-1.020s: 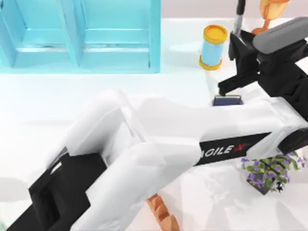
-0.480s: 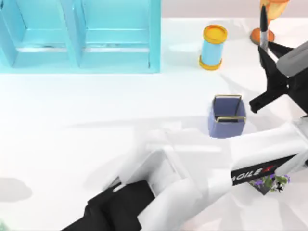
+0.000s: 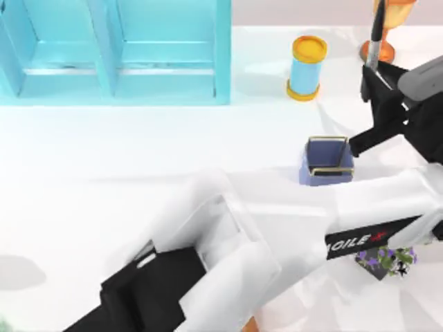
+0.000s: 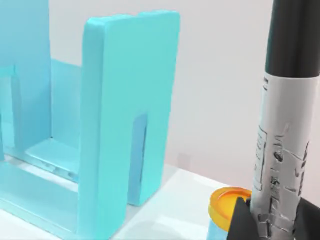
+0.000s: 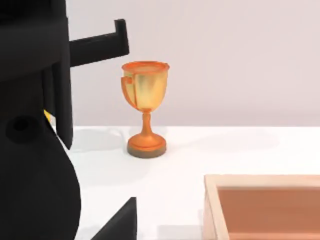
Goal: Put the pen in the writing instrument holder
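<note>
Quick count of what's on the bench [image 3: 83, 159]: one pen [image 3: 375, 34], one blue square holder [image 3: 327, 160] with a gold rim, one light-blue cylinder [image 3: 307, 67] with yellow ends, one orange goblet [image 5: 145, 107], one big turquoise rack [image 3: 114, 48] (two bays showing from above), one little pot of purple flowers [image 3: 385, 259], one wooden tray [image 5: 265, 207], and two arms.
</note>
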Motion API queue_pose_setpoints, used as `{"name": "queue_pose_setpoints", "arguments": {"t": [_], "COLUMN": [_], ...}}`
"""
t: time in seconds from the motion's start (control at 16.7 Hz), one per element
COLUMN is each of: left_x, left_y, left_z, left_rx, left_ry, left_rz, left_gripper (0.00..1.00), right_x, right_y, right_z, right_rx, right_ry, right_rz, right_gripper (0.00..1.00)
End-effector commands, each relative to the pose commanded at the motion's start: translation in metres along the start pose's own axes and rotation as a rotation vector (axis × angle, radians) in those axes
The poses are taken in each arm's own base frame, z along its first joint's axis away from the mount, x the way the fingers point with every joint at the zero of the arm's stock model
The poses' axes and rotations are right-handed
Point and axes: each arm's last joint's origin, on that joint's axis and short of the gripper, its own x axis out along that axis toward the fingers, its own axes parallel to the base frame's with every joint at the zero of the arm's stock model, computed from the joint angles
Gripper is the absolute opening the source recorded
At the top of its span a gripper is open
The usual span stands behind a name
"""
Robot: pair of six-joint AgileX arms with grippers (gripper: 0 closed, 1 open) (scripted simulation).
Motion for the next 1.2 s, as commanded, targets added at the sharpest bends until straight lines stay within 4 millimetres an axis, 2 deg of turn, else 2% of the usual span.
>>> {"name": "queue_pose_setpoints", "arguments": {"t": [0.18,0.42,1.2], "left_x": [-0.0022,-0.0027,-0.0027], "left_y": [0.0094,0.0099,0.0099], "left_z": [-0.0026,-0.003,-0.003], "left_rx": [0.083,0.089,0.089], "left_ry": [-0.008,-0.009,-0.009], "left_rz": [0.012,0.011,0.011], "left_gripper": [0.0,0.0,0.98], "right_x": [0.0,0.0,0.0], "right_y": [0.0,0.0,0.0], "right_z": [0.0,0.0,0.0], "right_rx": [0.0,0.0,0.0], "right_ry": [0.0,0.0,0.0], "right_rz": [0.0,0.0,0.0], "right_gripper": [1.0,1.0,1.0]}}
